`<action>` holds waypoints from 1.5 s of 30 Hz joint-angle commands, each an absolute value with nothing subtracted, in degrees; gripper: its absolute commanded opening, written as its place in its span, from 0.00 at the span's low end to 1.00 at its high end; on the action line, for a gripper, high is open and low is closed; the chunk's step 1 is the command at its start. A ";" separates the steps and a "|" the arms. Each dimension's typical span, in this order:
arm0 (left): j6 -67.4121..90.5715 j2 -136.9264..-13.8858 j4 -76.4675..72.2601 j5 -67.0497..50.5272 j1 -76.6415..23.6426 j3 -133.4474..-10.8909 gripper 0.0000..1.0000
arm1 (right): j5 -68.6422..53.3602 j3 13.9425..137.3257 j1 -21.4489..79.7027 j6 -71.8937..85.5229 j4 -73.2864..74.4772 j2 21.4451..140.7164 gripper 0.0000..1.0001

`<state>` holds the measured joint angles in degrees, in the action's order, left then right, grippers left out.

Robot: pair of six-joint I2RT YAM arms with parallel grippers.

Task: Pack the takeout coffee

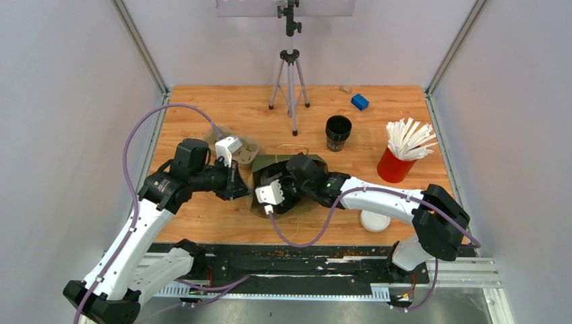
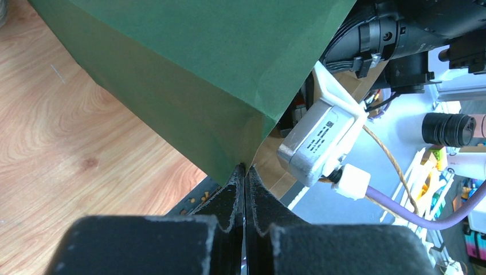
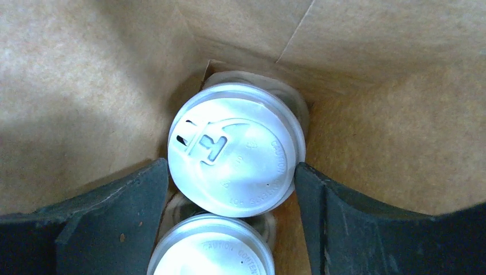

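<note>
Right fingers (image 3: 367, 229) flank one lidded cup (image 3: 235, 149) (second cup (image 3: 209, 252) adjacent) inside bag (image 3: 86, 86).

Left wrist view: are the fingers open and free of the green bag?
No, the fingers are pressed together, pinching a corner of the green bag.

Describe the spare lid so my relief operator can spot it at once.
On the wooden table, go to the near edge, below the red cup of white sticks in the top view. The loose white lid lies flat on bare wood there. Unlike the lids in the green bag, it has no cup beneath.
</note>
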<state>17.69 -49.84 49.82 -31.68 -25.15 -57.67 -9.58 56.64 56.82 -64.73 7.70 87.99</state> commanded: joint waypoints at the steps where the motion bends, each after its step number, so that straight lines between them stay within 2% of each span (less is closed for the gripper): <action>1: 18.19 -49.83 47.65 -33.13 -25.41 -58.19 0.00 | -12.75 59.09 56.78 -63.55 10.60 85.09 0.78; 4: 18.19 -49.81 47.63 -33.13 -25.43 -58.18 0.00 | -13.06 59.56 56.86 -63.01 10.73 84.95 0.77; 11: 18.19 -49.66 47.64 -33.13 -25.40 -58.09 0.00 | -11.37 59.62 56.85 -61.27 7.53 85.07 0.87; 20: 18.11 -49.56 47.70 -33.11 -25.40 -57.94 0.00 | -11.97 60.47 56.86 -60.75 7.09 83.82 0.87; 26: 18.02 -49.48 47.64 -33.05 -25.47 -57.70 0.00 | -13.73 60.35 56.87 -60.16 8.83 82.99 0.77; 28: 18.02 -49.48 47.64 -33.05 -25.41 -57.72 0.00 | -14.30 60.19 56.88 -59.83 9.09 83.01 0.70; 35: 18.10 -49.57 47.55 -33.16 -25.40 -57.66 0.00 | -15.70 60.46 56.85 -59.01 9.67 84.47 0.39; 42: 18.15 -49.51 47.50 -33.22 -25.41 -57.57 0.00 | -16.26 60.82 56.87 -58.49 8.89 86.70 0.21; 45: 18.26 -49.57 47.46 -33.32 -25.45 -57.49 0.00 | -16.09 60.82 56.87 -58.06 8.01 87.45 0.16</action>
